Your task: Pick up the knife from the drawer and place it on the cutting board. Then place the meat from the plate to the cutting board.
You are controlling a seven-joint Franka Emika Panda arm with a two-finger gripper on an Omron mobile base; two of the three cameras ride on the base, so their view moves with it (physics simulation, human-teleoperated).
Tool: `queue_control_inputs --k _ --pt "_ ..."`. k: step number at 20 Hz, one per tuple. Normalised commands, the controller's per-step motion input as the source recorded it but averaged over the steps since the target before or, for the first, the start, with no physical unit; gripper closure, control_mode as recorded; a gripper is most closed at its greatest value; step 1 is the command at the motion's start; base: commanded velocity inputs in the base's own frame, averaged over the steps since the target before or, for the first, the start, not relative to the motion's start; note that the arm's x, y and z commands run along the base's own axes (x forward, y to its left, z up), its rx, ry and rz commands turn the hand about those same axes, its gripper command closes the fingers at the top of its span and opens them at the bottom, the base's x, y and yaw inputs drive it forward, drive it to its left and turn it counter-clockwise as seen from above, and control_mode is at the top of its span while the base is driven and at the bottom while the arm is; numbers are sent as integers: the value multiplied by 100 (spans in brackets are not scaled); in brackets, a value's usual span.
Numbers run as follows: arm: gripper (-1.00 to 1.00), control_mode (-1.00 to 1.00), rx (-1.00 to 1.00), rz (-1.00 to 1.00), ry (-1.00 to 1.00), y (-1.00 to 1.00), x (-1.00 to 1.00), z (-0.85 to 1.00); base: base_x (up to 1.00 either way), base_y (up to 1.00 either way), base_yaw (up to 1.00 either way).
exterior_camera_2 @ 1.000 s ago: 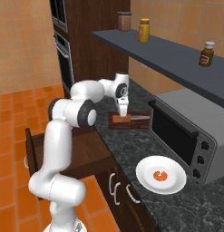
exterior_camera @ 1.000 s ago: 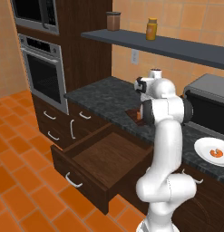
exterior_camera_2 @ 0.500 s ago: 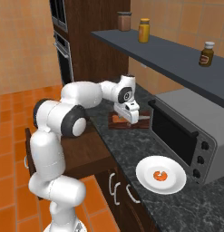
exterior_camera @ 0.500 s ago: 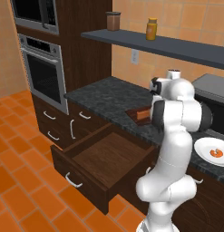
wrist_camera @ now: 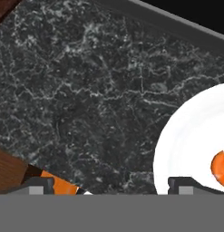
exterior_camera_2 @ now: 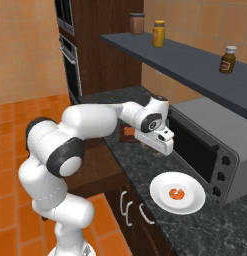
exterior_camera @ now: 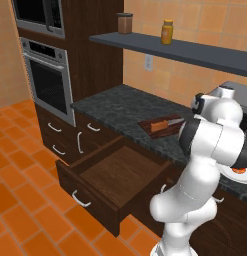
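The knife (exterior_camera: 161,124), orange-brown handle and grey blade, lies on the dark reddish cutting board (exterior_camera: 149,125) on the counter. Below the counter the wide dark drawer (exterior_camera: 120,170) stands pulled out, its wood bottom bare. The white plate (exterior_camera_2: 177,192) sits near the counter's front edge with the small orange-red meat (exterior_camera_2: 176,193) in its middle. My gripper (exterior_camera_2: 160,145) hangs open over bare counter between board and plate, with nothing between its fingers. In the hand view the plate (wrist_camera: 190,136) and meat (wrist_camera: 220,166) lie right, the board's corner (wrist_camera: 9,170) and open drawer left.
A grey toaster oven (exterior_camera_2: 205,140) stands on the counter right behind the plate. A dark shelf (exterior_camera: 195,50) with jars runs above the counter. A wall oven (exterior_camera: 47,85) stands at the left, and the open drawer juts out over the orange floor.
The arm has swung right, away from above the cutting board and toward the plate. The gripper stayed open. The knife stays on the board.
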Motion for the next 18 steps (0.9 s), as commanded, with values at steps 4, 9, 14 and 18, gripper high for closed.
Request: queue_control_inputs --k 4,9,14,18 --pt "-100 -100 1 22 -2 -89 -76 -2 0 0 0" --pt "-100 -100 0 20 3 -80 -16 -30 0 0 0" --pt "-100 -100 0 13 4 -62 -5 -38 0 0 0" --pt "-100 -100 7 9 0 -52 -31 -30 0 0 0"
